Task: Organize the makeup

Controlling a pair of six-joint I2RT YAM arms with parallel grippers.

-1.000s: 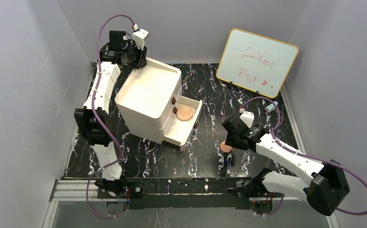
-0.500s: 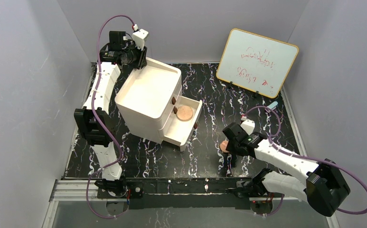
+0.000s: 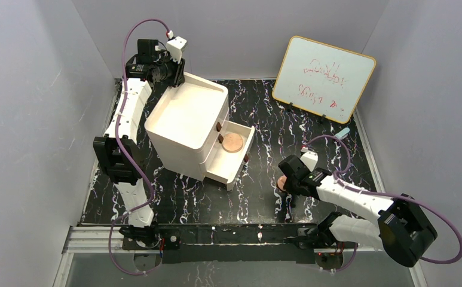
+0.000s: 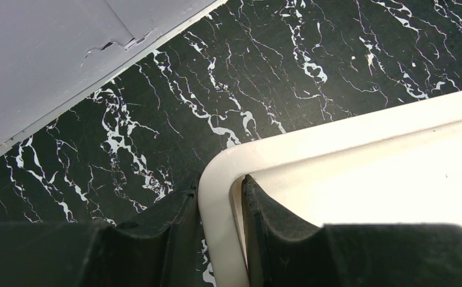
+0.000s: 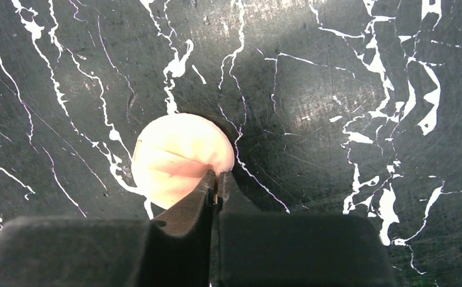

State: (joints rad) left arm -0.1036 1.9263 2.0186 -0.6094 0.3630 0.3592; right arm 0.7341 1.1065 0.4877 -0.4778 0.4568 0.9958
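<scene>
- My left gripper (image 4: 219,191) is closed tight on a back corner of the white box (image 3: 186,116). One finger is outside the rim and one is inside. I think I am holding the box so it does not slide.
- My right gripper (image 5: 216,179) is down low on the black table (image 3: 264,113). Its jaws are squeezed almost together on the near edge of the small pink disc (image 5: 174,158).
- The small disc lies flat on the table, to the right of the box and apart from it.
- The big pink disc (image 3: 233,142) is already in the open drawer (image 3: 221,164).
- So I think the step now is picking up the small disc.
- Next I would need to lift it, carry it over to the open drawer and set it down by the big disc. I hold only a thin edge, so it could slip out. A slow lift seems best.
- From above, my right arm covers most of the small disc, so I cannot tell how good my grip is.
- My own fingers hide the near edge of the disc from the wrist camera.
- I cannot see any other makeup in these pictures.
- I cannot read the red writing on the whiteboard (image 3: 324,78).
</scene>
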